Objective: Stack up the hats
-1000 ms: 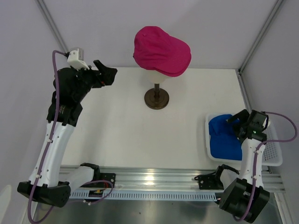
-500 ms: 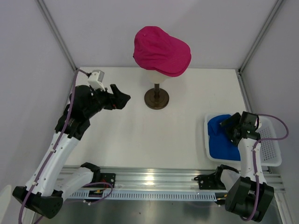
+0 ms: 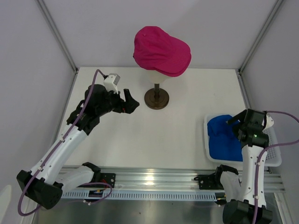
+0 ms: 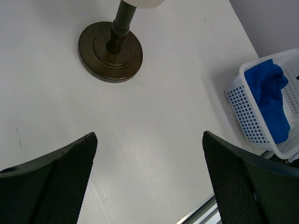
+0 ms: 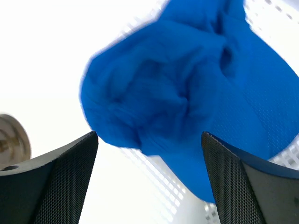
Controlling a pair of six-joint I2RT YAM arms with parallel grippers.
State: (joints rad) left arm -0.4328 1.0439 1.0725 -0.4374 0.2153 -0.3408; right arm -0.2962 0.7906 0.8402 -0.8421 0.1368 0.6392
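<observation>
Presently, the pink hat (image 3: 161, 50) is seated on the mannequin head (image 3: 154, 75), and the blue hats (image 3: 223, 139) are heaped in the white basket (image 3: 274, 154). The left tool (image 3: 133, 105) is held spread and empty near the dark stand (image 3: 156, 99); the right tool (image 3: 237, 124) is held spread, empty, above the blue hats.
</observation>
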